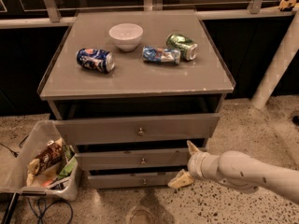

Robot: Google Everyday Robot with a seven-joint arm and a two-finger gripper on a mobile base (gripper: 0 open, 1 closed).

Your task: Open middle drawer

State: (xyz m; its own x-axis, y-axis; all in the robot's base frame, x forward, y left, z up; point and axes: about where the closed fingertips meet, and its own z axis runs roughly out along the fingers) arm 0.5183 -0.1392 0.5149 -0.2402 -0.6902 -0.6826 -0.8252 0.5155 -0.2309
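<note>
Approach step: gripper (187,163) beside the middle drawer (107,159).
Jaws spread, empty, at its three o'clock; the knob (143,161) needs grasping next.

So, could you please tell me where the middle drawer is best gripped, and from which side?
On the middle drawer, grip the round knob at the centre of its flat front, coming straight in from the front: nothing else protrudes. The gripper, open by the drawer's right end, would likely have to shift toward the knob first.
</note>
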